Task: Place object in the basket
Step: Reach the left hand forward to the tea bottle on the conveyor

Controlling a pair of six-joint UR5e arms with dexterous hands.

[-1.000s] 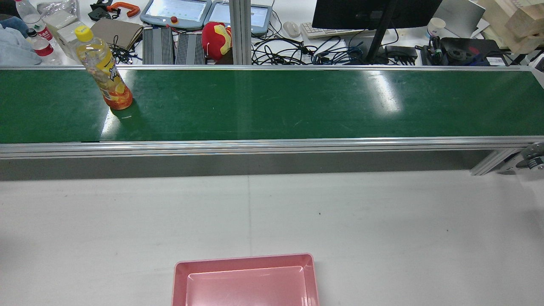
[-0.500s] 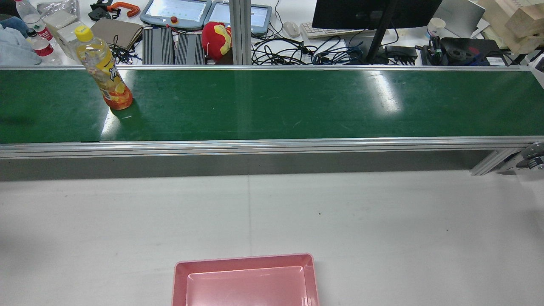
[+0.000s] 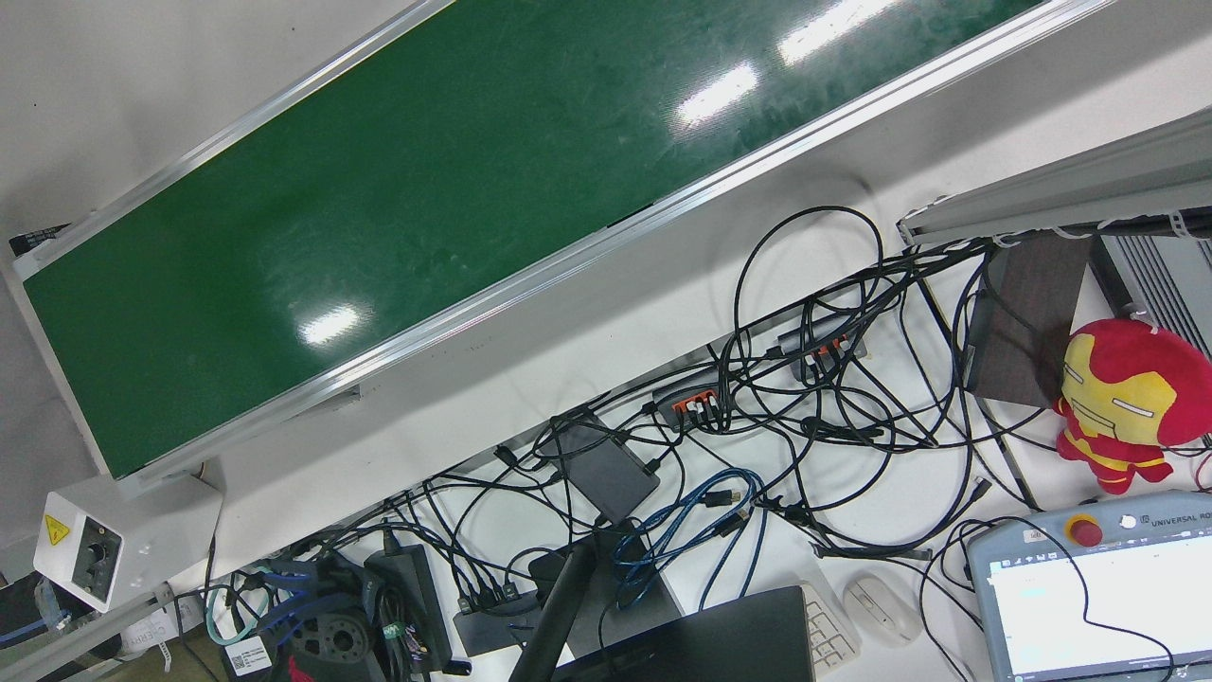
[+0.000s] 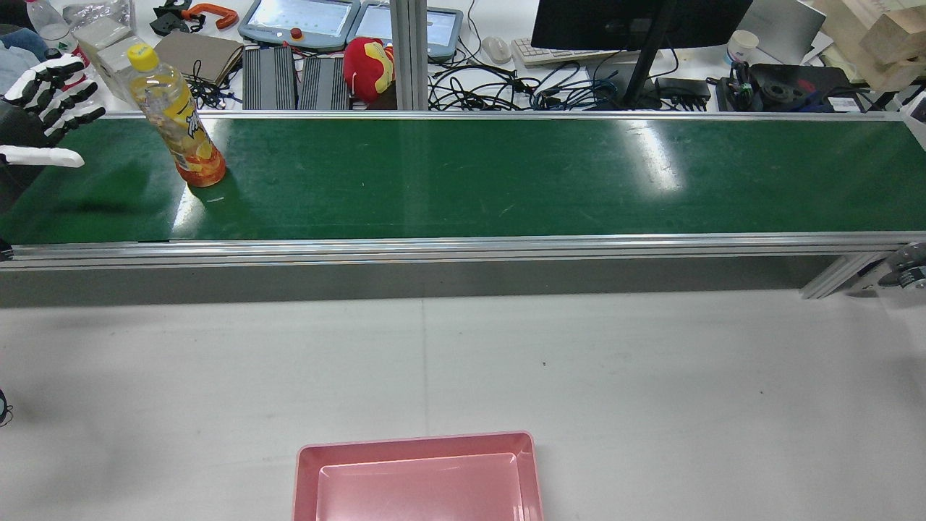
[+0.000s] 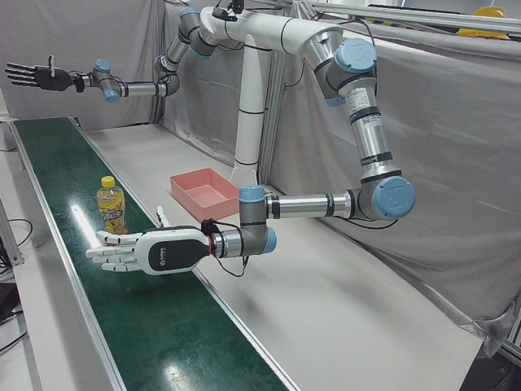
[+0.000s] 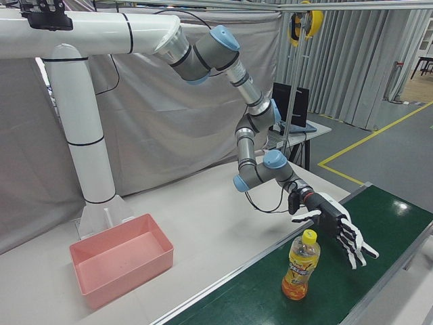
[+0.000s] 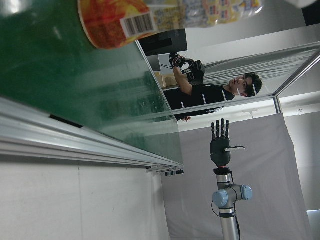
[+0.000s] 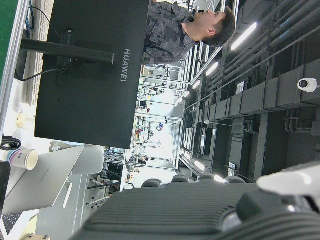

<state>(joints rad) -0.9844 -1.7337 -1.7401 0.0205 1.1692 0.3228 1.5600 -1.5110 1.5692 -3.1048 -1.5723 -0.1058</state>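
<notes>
My left hand [image 4: 45,108] has now entered the rear view, fingers spread and empty, near the yellow-capped plastic bottle of orange drink [image 4: 176,117]. The bottle stands upright on the green conveyor belt [image 4: 506,174], cap up. My right hand [image 5: 32,76] hangs splayed, holding nothing.

We see a green belt [image 4: 463,177], our pink basket [image 4: 418,477], an orange-and-yellow bottle [image 4: 176,119] with yellow cap, our white-and-black left hand [image 5: 142,251], black right hand [image 5: 34,76], a red-and-yellow plush [image 3: 1122,403]

1 bottle [image 4: 176,118], 1 pink basket [image 4: 417,477], 2 robot hands [image 5: 142,251], 1 green conveyor belt [image 4: 506,174]
</notes>
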